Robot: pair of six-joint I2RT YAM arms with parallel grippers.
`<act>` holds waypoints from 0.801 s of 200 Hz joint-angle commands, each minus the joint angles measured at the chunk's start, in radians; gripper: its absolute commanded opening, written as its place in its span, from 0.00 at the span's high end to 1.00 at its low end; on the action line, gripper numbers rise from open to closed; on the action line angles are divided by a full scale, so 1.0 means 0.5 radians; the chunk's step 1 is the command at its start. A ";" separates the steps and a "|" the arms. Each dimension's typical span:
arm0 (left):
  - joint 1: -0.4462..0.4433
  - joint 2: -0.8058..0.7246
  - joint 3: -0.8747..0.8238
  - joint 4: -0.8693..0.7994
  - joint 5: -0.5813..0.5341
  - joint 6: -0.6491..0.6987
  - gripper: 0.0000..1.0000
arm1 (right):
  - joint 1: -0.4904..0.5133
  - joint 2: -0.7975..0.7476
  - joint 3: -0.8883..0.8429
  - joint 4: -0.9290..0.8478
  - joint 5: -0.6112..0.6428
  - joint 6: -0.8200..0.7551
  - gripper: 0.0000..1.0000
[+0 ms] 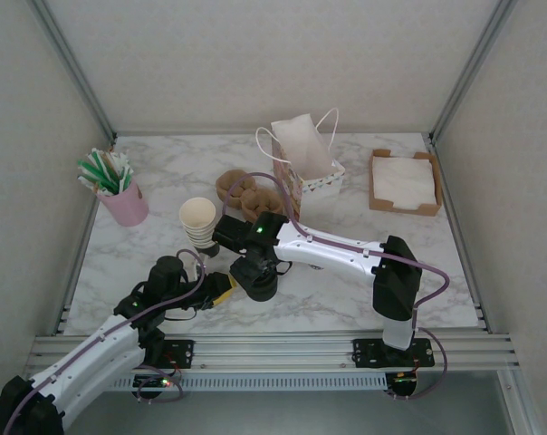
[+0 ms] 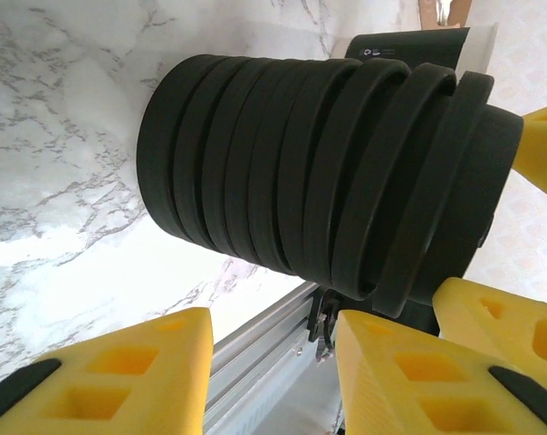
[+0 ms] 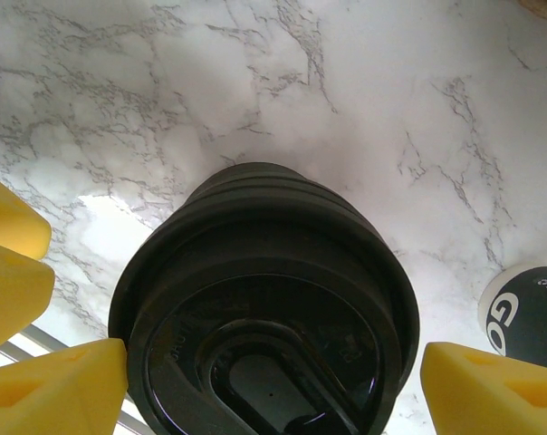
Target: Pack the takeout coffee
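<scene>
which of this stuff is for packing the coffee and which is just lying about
Likely for the job: stack of black lids; stack of cream cups; paper bag.
Likely just lying about: pink cup of straws; tray of napkins; brown round pieces.

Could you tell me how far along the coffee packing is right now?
Done: nothing looks packed; the paper bag stands at the back. In hand: the right gripper, open, straddles the stack of black lids, and the left gripper sits beside it. Left: the cream cups are lidless, so one probably needs a lid, then bagging.
</scene>
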 commanded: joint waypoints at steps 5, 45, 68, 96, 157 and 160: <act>0.022 0.004 0.030 0.066 0.038 0.045 0.60 | 0.012 0.030 -0.013 -0.009 -0.004 0.032 0.15; 0.022 0.020 0.031 0.070 0.034 0.051 0.61 | 0.007 0.039 -0.022 0.001 -0.037 0.032 0.15; 0.022 0.027 0.033 0.075 0.033 0.049 0.62 | 0.008 0.042 -0.024 0.003 -0.044 0.032 0.15; 0.022 0.033 0.030 0.094 0.041 0.042 0.63 | 0.004 0.044 -0.024 0.001 -0.053 0.034 0.16; 0.022 0.083 0.035 0.162 0.075 0.032 0.63 | 0.003 0.042 -0.022 -0.003 -0.063 0.035 0.23; 0.022 0.087 0.037 0.164 0.075 0.035 0.63 | 0.003 0.039 -0.020 -0.002 -0.065 0.038 0.23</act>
